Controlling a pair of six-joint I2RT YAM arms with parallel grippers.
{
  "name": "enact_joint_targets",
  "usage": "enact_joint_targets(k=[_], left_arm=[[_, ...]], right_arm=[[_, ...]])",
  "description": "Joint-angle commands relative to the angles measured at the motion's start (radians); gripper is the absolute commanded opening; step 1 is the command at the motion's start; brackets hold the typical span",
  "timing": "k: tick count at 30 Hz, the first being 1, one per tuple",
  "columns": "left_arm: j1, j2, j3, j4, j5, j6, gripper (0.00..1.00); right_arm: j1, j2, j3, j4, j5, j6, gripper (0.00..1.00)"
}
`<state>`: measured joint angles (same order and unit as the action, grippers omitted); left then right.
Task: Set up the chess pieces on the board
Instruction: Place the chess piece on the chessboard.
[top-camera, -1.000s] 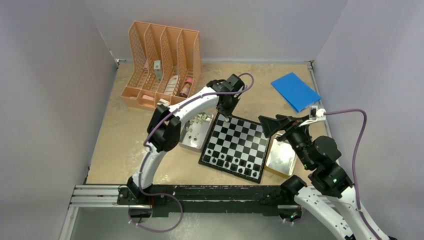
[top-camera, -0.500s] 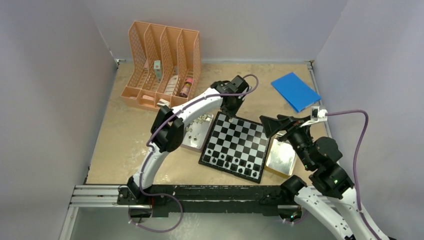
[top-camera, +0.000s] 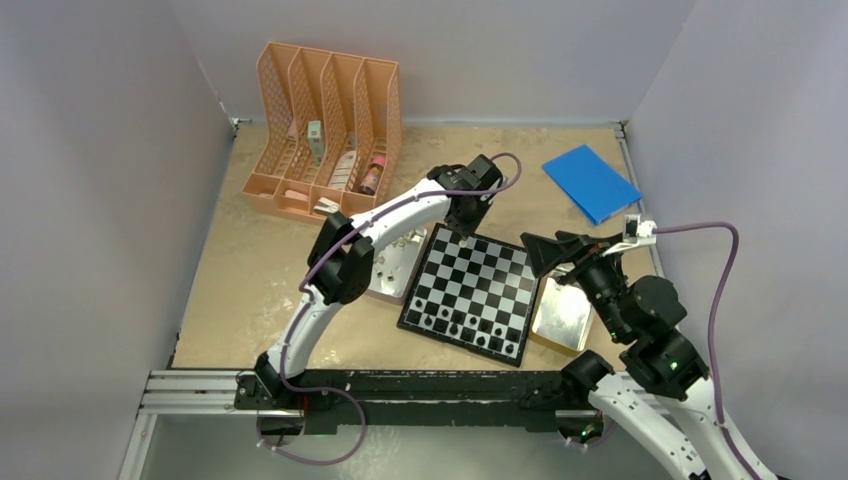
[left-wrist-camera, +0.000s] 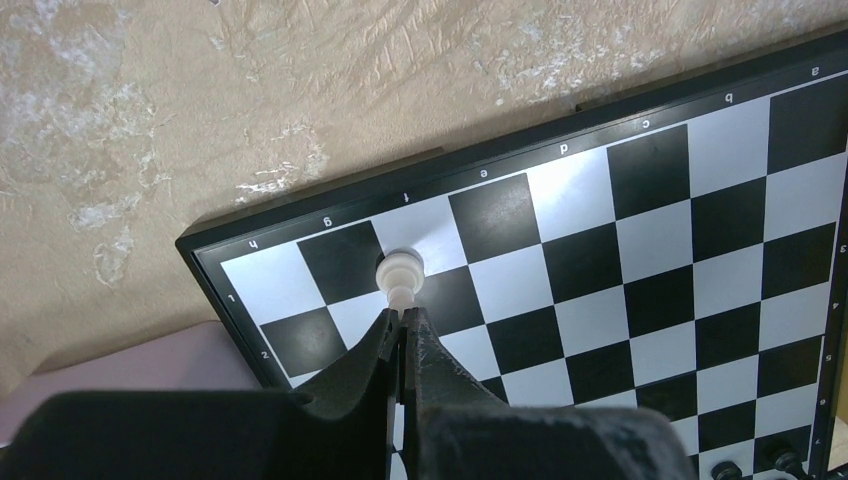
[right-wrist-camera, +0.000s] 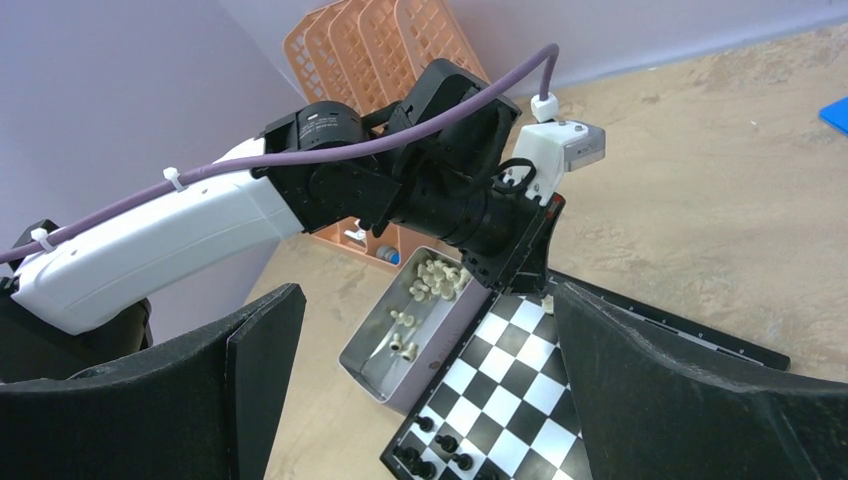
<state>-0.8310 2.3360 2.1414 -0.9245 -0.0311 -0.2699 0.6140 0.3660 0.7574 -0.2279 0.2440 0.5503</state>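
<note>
The left hand (left-wrist-camera: 403, 318) is clenched, and its fingertips seem to pinch the top of a small pale white chess piece (left-wrist-camera: 400, 270), though the contact is partly hidden by the fingers. That piece is at the far left corner of the small black-and-white checkered board (top-camera: 480, 275), in the outermost row, about where a black square meets a white one. A short row of tiny black chess pieces (top-camera: 458, 325) stands along the near edge of the board. Just left of the board lies an open shiny metal tin (right-wrist-camera: 365, 350) with loose pale chessmen (right-wrist-camera: 432, 278) in it. A second, flat shiny metal tin (top-camera: 560, 320) lies against the board's right side. The right hand (top-camera: 550, 252) hovers above that side, released, its fingers spread wide with nothing between them. On the tan worktop (top-camera: 260, 260), a peach plastic file rack (top-camera: 320, 120) stands far left, and a flat blue sheet (top-camera: 590, 180) lies far right.
</note>
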Motion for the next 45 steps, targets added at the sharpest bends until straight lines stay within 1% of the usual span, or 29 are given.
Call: enact_joint_targets(k=[1,16,26,45], left_arm=[[-0.011,0.005,0.041,0.009,-0.012,-0.015,0.0],[-0.014,0.01,0.046,0.031,-0.029,-0.02,0.0],[-0.016,0.011,0.047,0.054,-0.024,-0.017,0.0],[-0.017,0.011,0.051,0.051,-0.004,-0.014,0.0]], right_arm=[[-0.005,-0.009,0.037,0.028,0.003,0.001,0.96],[-0.005,-0.012,0.032,0.035,0.003,-0.006,0.96],[-0.005,-0.013,0.033,0.033,0.002,-0.006,0.96],[-0.005,-0.014,0.029,0.038,0.003,-0.01,0.96]])
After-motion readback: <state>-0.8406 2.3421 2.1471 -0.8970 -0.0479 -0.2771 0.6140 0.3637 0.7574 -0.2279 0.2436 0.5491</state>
